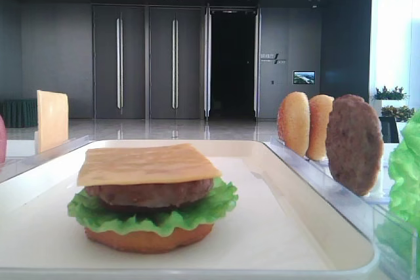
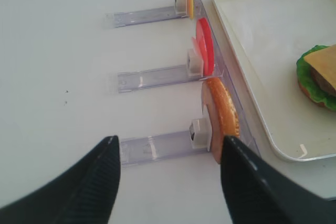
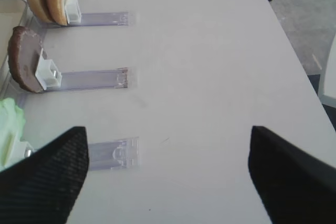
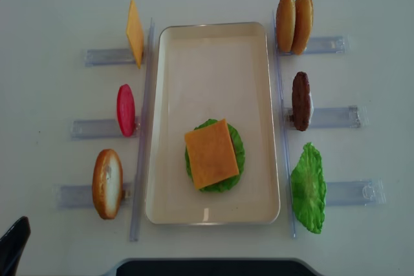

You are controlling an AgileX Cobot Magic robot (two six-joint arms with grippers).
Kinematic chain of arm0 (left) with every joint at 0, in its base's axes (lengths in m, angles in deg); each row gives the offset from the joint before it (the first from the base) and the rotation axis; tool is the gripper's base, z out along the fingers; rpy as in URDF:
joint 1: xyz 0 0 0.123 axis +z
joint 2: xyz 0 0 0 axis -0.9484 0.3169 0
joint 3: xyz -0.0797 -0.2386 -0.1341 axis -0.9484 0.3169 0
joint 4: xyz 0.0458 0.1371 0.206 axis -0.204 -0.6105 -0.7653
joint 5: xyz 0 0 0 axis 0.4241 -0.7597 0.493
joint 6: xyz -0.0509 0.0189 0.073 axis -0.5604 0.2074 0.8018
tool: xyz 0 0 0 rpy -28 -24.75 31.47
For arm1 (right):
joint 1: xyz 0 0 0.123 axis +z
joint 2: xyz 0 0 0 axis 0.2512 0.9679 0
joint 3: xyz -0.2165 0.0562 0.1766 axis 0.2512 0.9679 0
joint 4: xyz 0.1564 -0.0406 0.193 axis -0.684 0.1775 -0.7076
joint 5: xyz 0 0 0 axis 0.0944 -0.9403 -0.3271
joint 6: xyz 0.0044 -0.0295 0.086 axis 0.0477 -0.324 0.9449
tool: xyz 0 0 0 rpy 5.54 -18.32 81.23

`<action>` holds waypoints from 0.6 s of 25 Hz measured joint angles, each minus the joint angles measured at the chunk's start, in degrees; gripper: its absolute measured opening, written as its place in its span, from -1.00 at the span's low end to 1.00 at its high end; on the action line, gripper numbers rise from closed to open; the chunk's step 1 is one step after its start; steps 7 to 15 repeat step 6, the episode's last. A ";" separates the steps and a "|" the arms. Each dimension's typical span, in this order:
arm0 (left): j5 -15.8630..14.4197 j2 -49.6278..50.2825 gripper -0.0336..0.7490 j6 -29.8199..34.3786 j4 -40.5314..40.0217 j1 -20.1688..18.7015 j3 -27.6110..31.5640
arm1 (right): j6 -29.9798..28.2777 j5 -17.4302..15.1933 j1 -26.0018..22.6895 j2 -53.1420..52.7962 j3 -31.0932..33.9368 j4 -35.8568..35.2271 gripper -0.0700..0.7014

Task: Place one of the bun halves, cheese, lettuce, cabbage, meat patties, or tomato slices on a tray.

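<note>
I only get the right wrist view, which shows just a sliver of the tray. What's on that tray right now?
Observer: One stack sits on the cream-white rectangular tray, topped by a thin square yellow-orange cheese slice.
Operator: What's under the cheese?
Observer: A dark brown round meat patty, then a ruffled green lettuce leaf, then a round golden bun half at the bottom.
Operator: And the left gripper?
Observer: The left gripper is partly open and empty, beside the clear plastic holder that carries a standing golden bun half.
</note>
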 joint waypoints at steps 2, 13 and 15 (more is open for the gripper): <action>0.00 0.00 0.26 0.00 0.00 0.00 0.00 | 0.00 0.00 0.00 0.00 0.00 0.00 0.70; 0.03 0.00 0.21 0.00 0.00 0.00 0.00 | 0.00 0.00 0.00 0.00 0.00 0.00 0.70; 0.03 0.00 0.21 0.00 0.00 0.00 0.00 | 0.00 0.00 0.00 0.00 0.00 0.00 0.70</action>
